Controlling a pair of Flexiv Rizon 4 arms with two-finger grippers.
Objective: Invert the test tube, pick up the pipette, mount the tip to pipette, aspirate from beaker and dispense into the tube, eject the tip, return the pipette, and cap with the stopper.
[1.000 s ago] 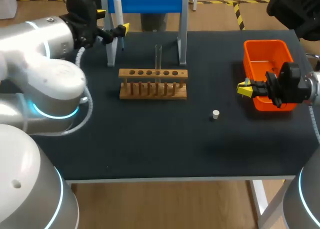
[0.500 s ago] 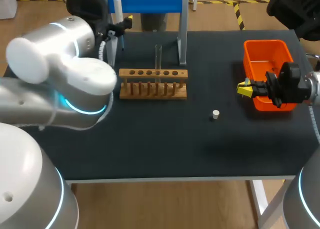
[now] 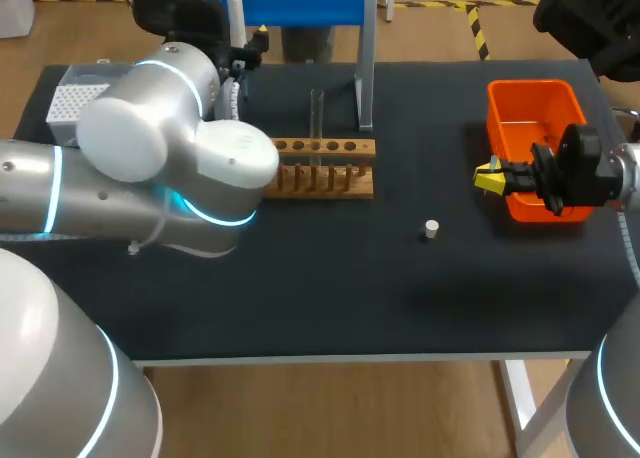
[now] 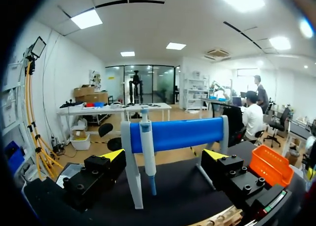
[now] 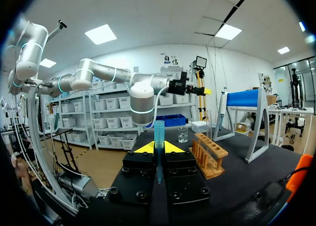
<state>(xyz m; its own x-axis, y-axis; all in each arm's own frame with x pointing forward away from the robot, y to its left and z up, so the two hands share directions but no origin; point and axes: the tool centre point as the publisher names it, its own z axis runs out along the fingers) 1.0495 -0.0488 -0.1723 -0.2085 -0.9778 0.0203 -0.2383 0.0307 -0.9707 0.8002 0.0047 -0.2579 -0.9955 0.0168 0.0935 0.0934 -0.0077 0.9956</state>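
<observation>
The pipette (image 4: 147, 152) hangs from the blue-barred stand (image 4: 177, 132), just ahead of my left gripper (image 4: 164, 157), which stands open and apart from it. In the head view that gripper (image 3: 255, 46) is beside the stand's left post, next to the pipette (image 3: 233, 8). A clear test tube (image 3: 316, 118) stands upright in the wooden rack (image 3: 330, 163). The white stopper (image 3: 431, 228) lies on the mat. My right gripper (image 3: 490, 175) hovers by the orange bin (image 3: 535, 118), shut on a blue pipette tip (image 5: 158, 132). The beaker (image 5: 183, 133) stands far ahead of it.
My left arm's elbow (image 3: 170, 168) hangs over the rack's left end. A grey tip box (image 3: 75, 103) sits at the table's far left. The rack (image 5: 210, 154) and the stand (image 5: 244, 100) lie ahead of my right gripper.
My left arm's elbow has swung right over the table and now covers the rack's left end; its gripper edged toward the stand. The right arm has not moved.
</observation>
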